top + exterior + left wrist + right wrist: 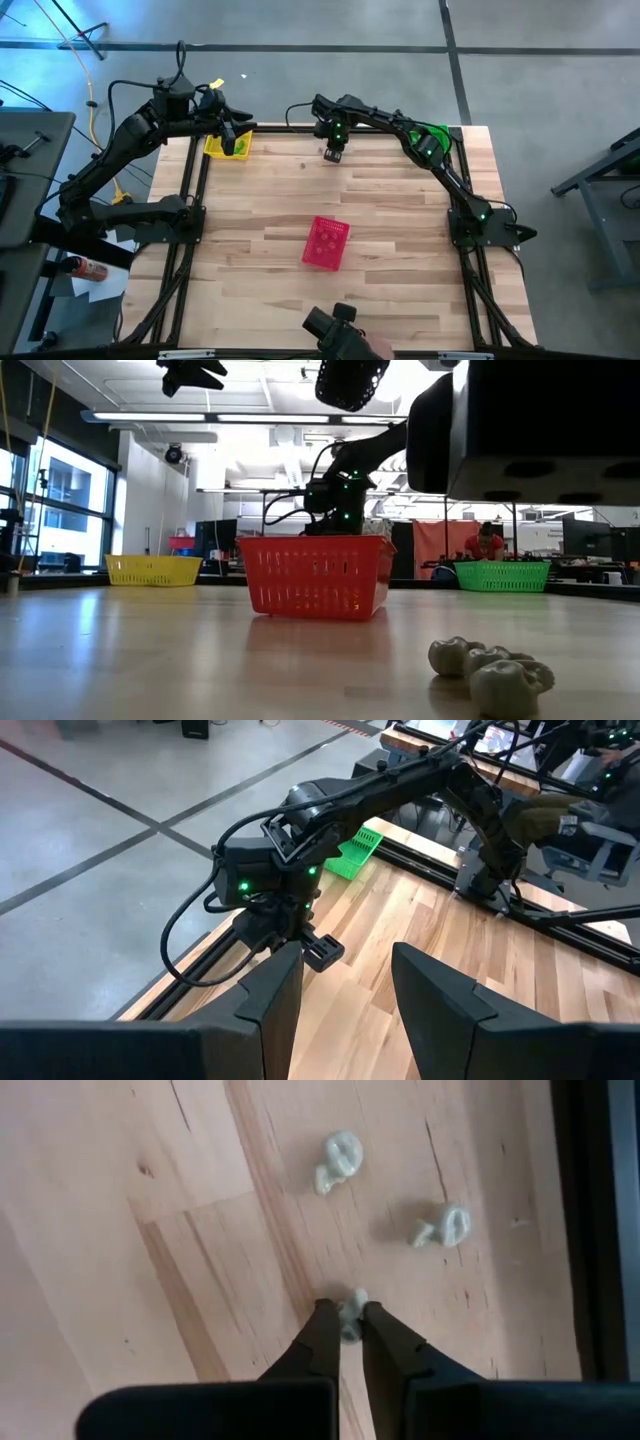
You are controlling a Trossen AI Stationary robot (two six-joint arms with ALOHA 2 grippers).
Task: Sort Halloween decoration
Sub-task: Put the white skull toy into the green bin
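high view: i see the right gripper (333, 153) lowered at the far edge of the table (400, 250), the left gripper (232, 135) over the yellow basket (222, 146) at the far left corner, the green basket (434, 135) at the far right corner and the pink basket (326, 243) mid-table. low view: three pale skull-shaped trinkets (490, 670) lie clustered on the near wood (in front of the pink basket (316, 574), which reads red here). left wrist view: my left fingers (270, 995) stand spread with nothing between them; the right arm reaches down beyond them. right wrist view: the right gripper (347, 1320) is pinching a small pale trinket (351, 1308) against the table; two more skull trinkets (340, 1160) lie apart just beyond it.
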